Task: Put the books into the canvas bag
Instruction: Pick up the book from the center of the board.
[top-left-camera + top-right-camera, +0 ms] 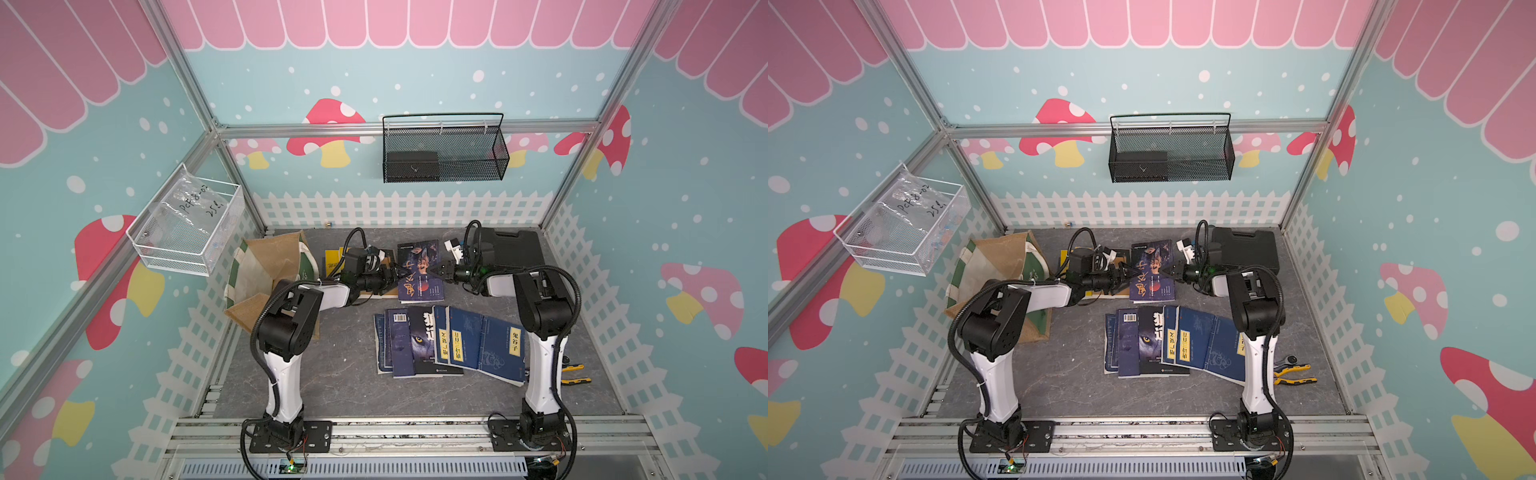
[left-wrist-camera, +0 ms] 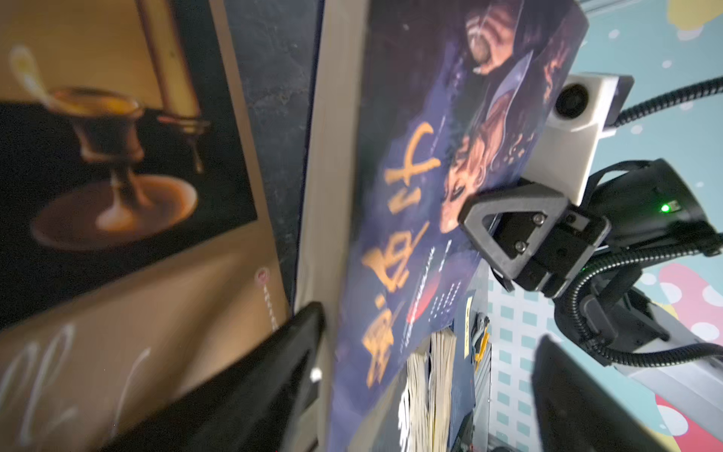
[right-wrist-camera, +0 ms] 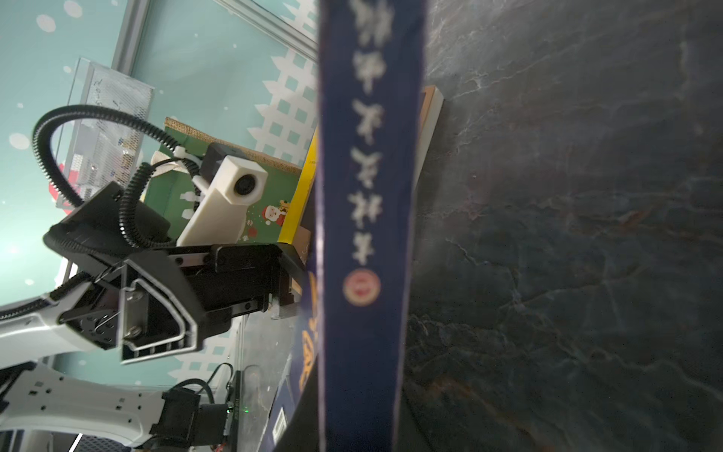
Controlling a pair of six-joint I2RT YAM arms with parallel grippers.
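Grey tabletop (image 1: pixel 340 374) — L arm (image 1: pixel 291 316) overlaps canvas bag (image 1: pixel 266 266); blk case (image 1: pixel 515 247), pliers (image 1: pixel 1293 368) R side.

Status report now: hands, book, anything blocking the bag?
Left hand open beside purple book. Right hand shut on it. Left arm stands between book and canvas bag.

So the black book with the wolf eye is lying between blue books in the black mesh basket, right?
Not in the black wire-mesh basket. The black wolf-eye paperback lies between navy blue paperbacks on the grey stone-patterned table, as both top views show.
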